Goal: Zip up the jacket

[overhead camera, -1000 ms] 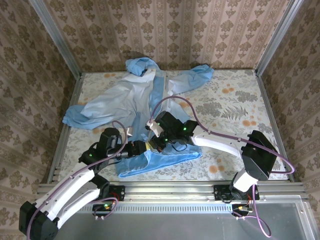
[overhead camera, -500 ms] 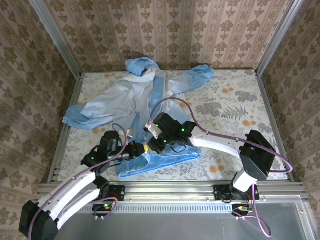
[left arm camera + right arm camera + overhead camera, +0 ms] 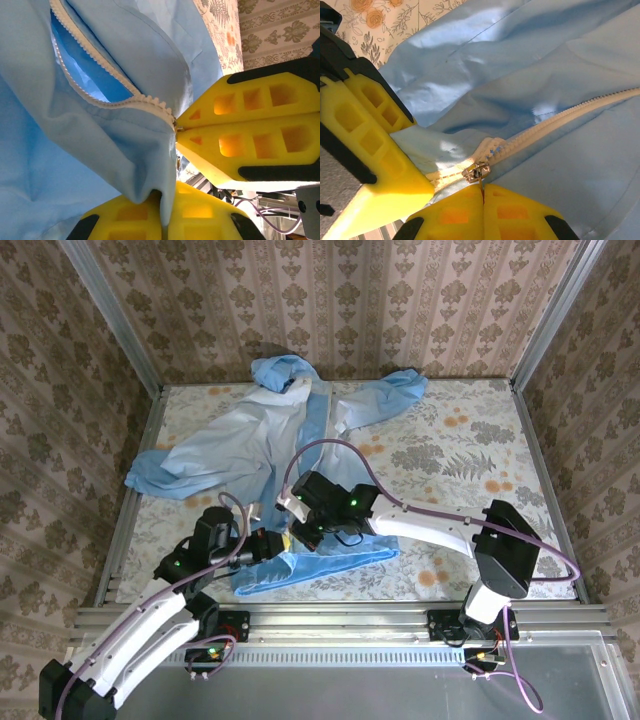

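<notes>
- Left hand (image 3: 164, 212) clamped on jacket (image 3: 75, 150) hem just below the zipper (image 3: 145, 101) base; hold it taut.
- Rest of jacket sprawls on desk (image 3: 470, 440) beyond both hands.
- Right hand (image 3: 483, 195) pinched shut on slider (image 3: 476, 172); pull steadily along the zipper, away from left hand.

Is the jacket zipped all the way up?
No, the zipper teeth of the jacket spread apart, with darker blue lining showing between them.
</notes>
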Robot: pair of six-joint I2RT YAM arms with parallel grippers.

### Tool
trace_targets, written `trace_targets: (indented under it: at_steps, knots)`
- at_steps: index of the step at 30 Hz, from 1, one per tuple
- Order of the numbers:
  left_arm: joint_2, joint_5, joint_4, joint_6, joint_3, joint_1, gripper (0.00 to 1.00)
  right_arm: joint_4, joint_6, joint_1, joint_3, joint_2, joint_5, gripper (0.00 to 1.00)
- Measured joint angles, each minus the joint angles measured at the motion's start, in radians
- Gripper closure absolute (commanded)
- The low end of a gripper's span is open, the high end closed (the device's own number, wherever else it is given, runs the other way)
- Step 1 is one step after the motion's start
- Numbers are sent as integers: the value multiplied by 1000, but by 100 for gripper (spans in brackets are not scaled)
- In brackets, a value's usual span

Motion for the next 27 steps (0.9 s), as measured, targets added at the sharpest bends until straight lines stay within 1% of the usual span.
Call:
trace_targets:
  at_steps: [8, 19, 27]
  knots:
    - [-13, -17, -22, 0, 5, 0, 100, -3, 9, 4, 27, 20, 70, 100]
    - [-69, -21, -108, 11, 19, -1, 100, -9, 26, 2, 70, 68, 74, 100]
    - [-111, -29, -146, 14, 23, -6, 100, -16, 28, -19, 110, 97, 58, 100]
